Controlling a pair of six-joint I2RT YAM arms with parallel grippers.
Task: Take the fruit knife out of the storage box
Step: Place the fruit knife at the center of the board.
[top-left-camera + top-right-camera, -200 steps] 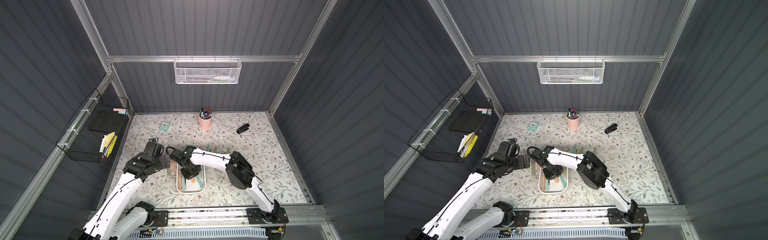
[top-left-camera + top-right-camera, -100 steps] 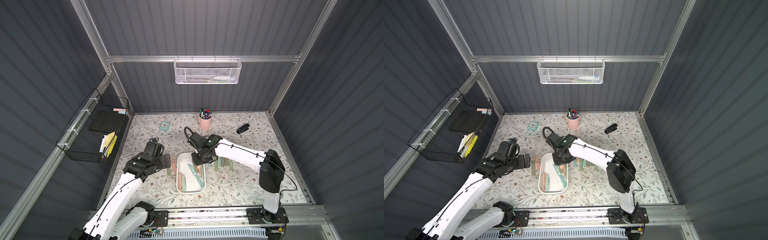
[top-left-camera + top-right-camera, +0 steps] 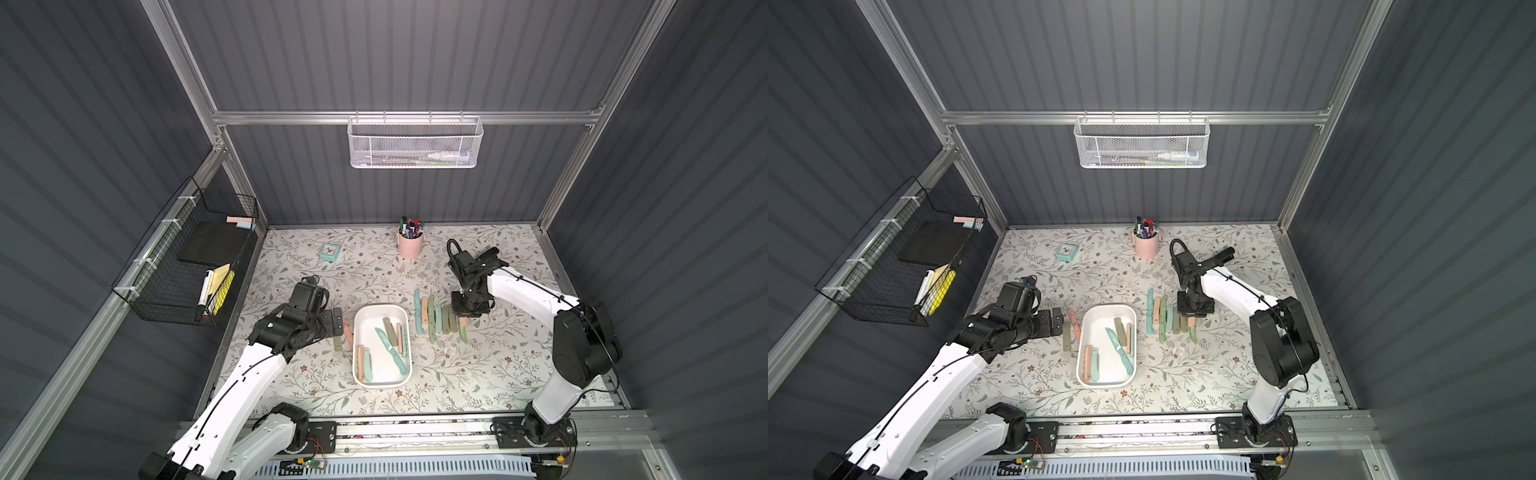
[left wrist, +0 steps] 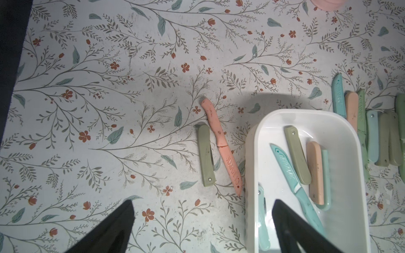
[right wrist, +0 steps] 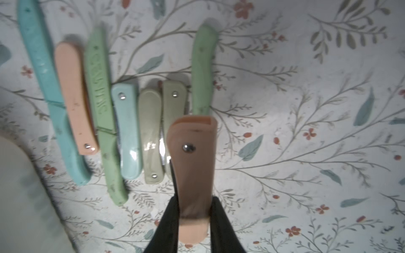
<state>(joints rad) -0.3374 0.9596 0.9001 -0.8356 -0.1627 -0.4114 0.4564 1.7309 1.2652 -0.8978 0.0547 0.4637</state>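
Your right gripper [image 3: 463,318] is hanging right of centre in both top views, over the right end of a row of knives [image 3: 434,320]. The row is lying on the mat [image 3: 498,374] just right of the box [image 3: 382,308]. The jaws are standing only narrowly apart and are pinching a folded peach fruit knife [image 5: 192,153] by one end. In the right wrist view its riveted end is pointing away from the fingers [image 5: 169,219], over an olive knife [image 5: 174,98] and a green knife [image 5: 202,65] of that row. You cannot tell from these views whether the fruit knife is touching the mat. It is hanging outside the box, apart from the rim.

The box is sitting at lower centre of both top views, its long side running up the frame. An open teal knife [image 3: 390,351] is lying slantwise in its middle. Other folded knives are lying along its right wall and in its lower left corner.

Your left gripper [image 3: 337,322] is hovering just left of the box. Its jaws are gaping as wide as they go and are gripping nothing. An olive folder [image 4: 206,155] and a peach blade [image 4: 221,142] are lying side by side on the mat, just left of the box.
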